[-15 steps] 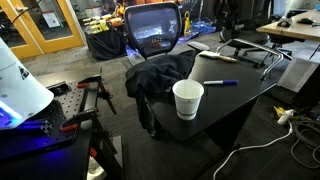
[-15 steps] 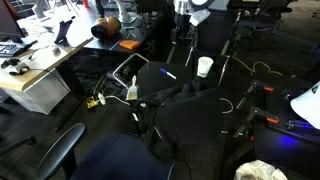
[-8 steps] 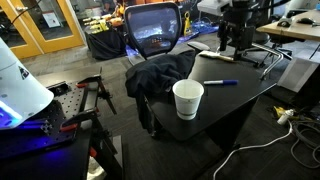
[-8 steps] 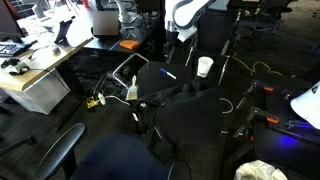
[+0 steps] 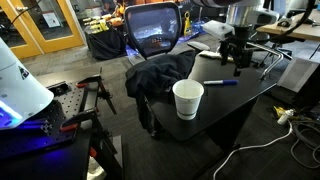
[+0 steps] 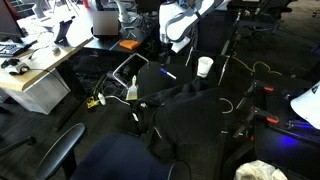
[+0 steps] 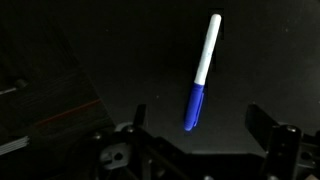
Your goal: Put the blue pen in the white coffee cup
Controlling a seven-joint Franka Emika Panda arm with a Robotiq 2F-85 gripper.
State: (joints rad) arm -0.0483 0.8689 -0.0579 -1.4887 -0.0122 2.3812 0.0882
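— White paper, that's the white coffee cup point(image 5: 188, 98)? What's in it?

— It stands upright near the front edge of the black table point(image 5: 245, 100), mouth up. Only its white inner wall shows in an exterior view. The other views show nothing of the inside point(image 6: 205, 67).

— And the blue pen point(image 5: 222, 83)?

— Outside the cup, flat on the tabletop at about two o'clock from it, near but apart. In the wrist view point(image 7: 202, 72) it runs from one o'clock, the white end, down to seven o'clock, the blue end.

— The gripper point(image 5: 238, 62)?

— It hangs over the table at about one o'clock from the pen. From the wrist view point(image 7: 200, 125) the jaws stand wide apart with nothing between them; the fingers point(image 7: 265, 125) sit at the bottom edge, and the pen's blue end lies just above the gap, touching neither.

— What else is on that surface?

— A dark cloth point(image 5: 160, 75) is heaped at ten o'clock from the cup.

— And the room?

— A mesh office chair point(image 5: 153, 30) is behind the cloth, orange-framed doors point(image 5: 40, 25) are at the far side, and cables point(image 5: 270, 140) trail on the floor. A pale desk point(image 6: 40, 70) stands across the way.
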